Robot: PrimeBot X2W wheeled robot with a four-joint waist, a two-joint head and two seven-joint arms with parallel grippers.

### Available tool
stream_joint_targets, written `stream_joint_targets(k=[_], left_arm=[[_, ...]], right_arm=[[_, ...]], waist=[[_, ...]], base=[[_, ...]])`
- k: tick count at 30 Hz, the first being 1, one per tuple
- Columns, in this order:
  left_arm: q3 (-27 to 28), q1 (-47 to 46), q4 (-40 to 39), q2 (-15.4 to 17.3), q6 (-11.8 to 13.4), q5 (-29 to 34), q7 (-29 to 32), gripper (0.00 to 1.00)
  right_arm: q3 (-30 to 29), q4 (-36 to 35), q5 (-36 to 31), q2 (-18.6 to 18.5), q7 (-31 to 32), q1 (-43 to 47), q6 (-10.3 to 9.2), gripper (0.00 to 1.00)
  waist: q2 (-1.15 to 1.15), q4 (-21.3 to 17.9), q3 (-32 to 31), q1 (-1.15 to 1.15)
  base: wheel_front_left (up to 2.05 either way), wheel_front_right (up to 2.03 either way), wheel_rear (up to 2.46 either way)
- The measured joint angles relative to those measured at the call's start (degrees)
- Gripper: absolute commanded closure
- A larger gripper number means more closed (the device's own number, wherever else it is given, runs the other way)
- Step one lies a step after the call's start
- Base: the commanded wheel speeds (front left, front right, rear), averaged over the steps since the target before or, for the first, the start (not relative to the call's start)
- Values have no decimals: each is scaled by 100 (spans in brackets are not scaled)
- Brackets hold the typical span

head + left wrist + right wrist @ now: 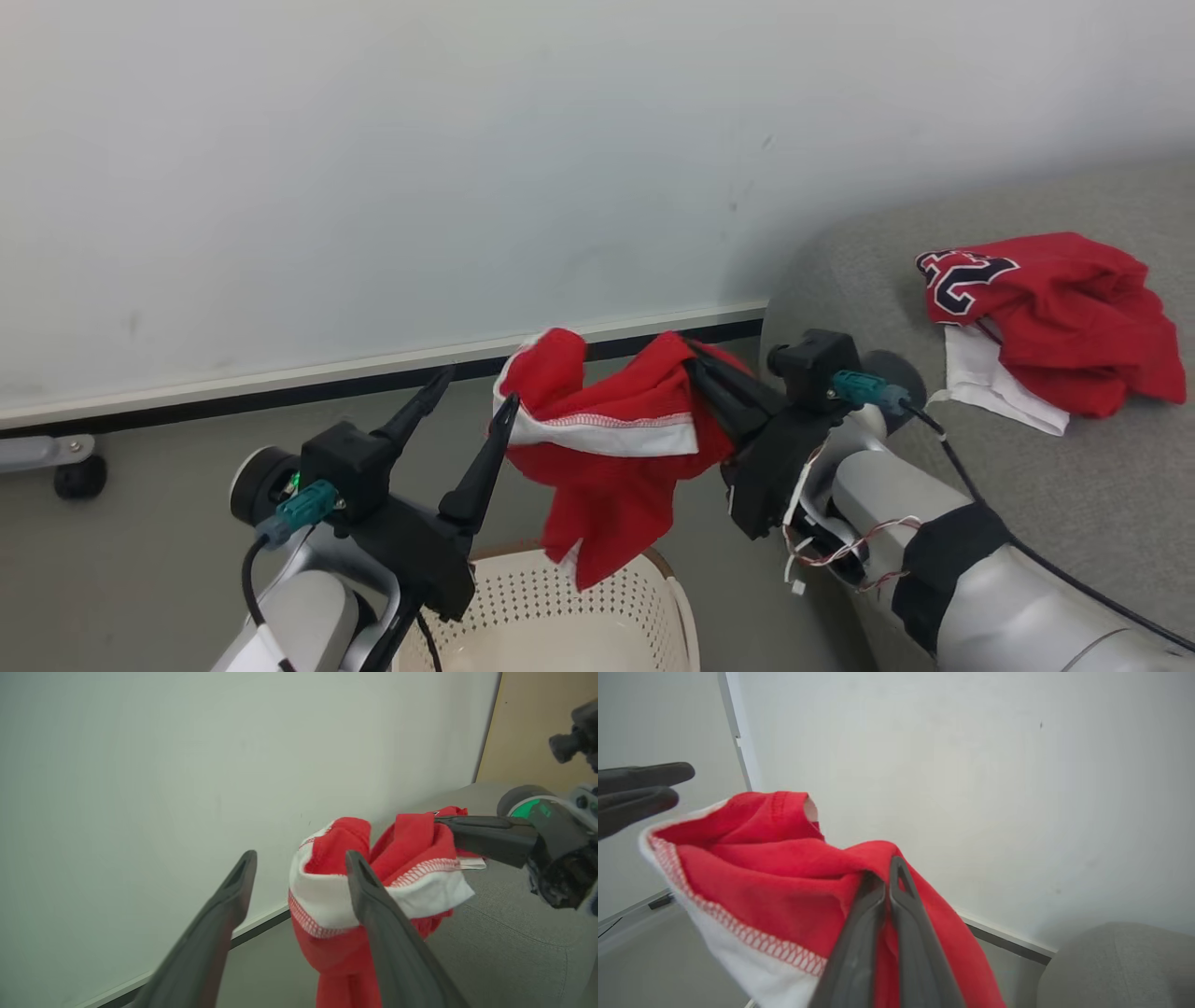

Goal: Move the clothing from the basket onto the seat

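A red white-trimmed piece of clothing [607,448] hangs in the air above the cream basket [560,607], its lower end dangling over the rim. My right gripper [698,357] is shut on its upper right fold, as the right wrist view confirms [886,877]. To the garment's left my left gripper [478,387] stands open; its right finger [373,905] sits against the white trim, with nothing between the fingers. On the grey seat [1074,485] at the right lies a crumpled red jersey [1055,317] with navy-and-white lettering.
A white wall with a dark baseboard [280,392] runs behind the grey floor. A black caster wheel [79,476] stands at the far left. The seat's rounded edge [794,280] lies just beyond my right gripper.
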Motion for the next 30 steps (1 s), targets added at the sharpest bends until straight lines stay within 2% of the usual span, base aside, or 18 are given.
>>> stream_joint_targets(k=[14, 22, 30], left_arm=[[-103, 737, -248, -38, -9, -99, -302, 0], [-247, 912, -417, -162, -8, -97, -399, 0], [-331, 991, -519, -253, 38, -52, -404, 0]], right_arm=[[-408, -458, -110, -740, 0, 176, -12, 100], [-590, -971, -286, -1171, 0, 392, -185, 100], [-800, -1426, -344, -1414, 0, 461, -319, 100]], waist=[[0, -825, -37, 0], [0, -1447, -14, 0], [0, -1904, 133, 0]], base=[[0, 0, 0], [0, 0, 0], [0, 0, 0]])
